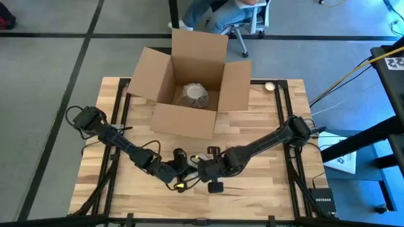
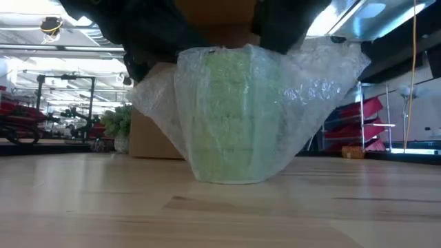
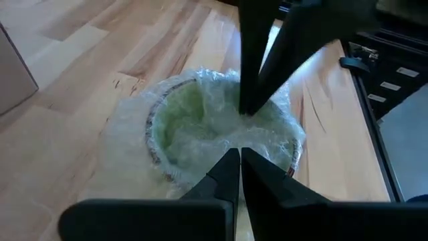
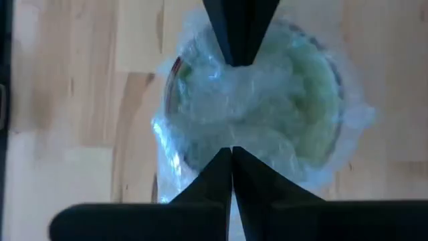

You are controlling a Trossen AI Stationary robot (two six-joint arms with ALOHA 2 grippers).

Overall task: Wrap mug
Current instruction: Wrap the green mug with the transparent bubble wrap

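grippers, left [image 3: 239, 155] and right [image 4: 232, 151], pinch bubble wrap [image 2: 324, 83] over mug [image 2: 231, 117]; router [image 1: 323, 200] reads netgear.

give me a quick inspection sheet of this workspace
surface: wooden table, pale planks, dry.
job's things: green mug upright at the front middle, bubble wrap drawn up its sides and tucked into its mouth.
clutter: open cardboard box at the back holding a wrapped bundle; small round object at the back right.
grippers: left tool and right tool both shut, tips at the mug's mouth on the wrap.
cables: yellow cable hanging in the air to the right.
surroundings: office chair behind the table; router at the right front.
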